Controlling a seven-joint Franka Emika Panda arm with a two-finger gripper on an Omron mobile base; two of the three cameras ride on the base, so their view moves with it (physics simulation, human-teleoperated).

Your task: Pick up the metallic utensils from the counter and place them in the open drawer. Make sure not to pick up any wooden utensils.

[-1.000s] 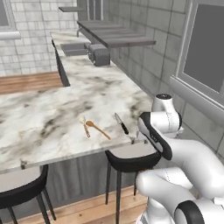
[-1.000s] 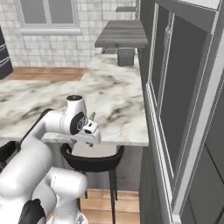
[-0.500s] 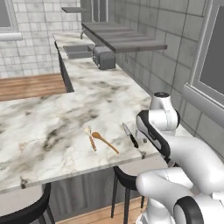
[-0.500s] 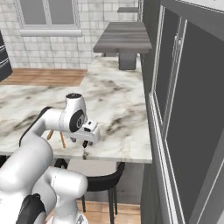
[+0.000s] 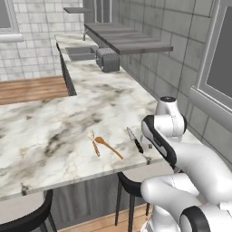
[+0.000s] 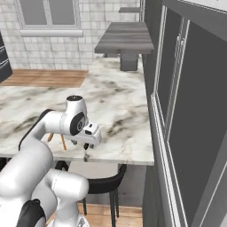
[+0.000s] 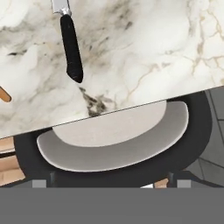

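Observation:
On the white marble counter [image 5: 54, 131] lies a metallic utensil, a knife [image 5: 134, 140] with a silver blade and a black handle. Left of it lie two orange-brown wooden utensils [image 5: 108, 147], one of them spoon-shaped. My gripper [image 6: 86, 145] hangs over the counter's near edge, open and with nothing in it. In the hand view the gripper [image 7: 111, 183] has its tips wide apart at the bottom, and the knife [image 7: 71, 48] lies at the upper left. The tip of a wooden utensil [image 7: 3, 94] shows at the left edge. The open drawer is out of view.
A black stool with a grey seat [image 7: 113, 140] stands under the counter edge, right below the gripper. Another stool [image 5: 22, 217] stands at the lower left. A toaster [image 5: 108, 60], a sink [image 5: 81, 52] and a wall shelf [image 5: 127, 41] lie far back. A large window with dark panes is in the wall on the right.
The whole picture has shifted: the base has driven closer to the counter, so the utensils appear nearer and lower. The gripper stays open.

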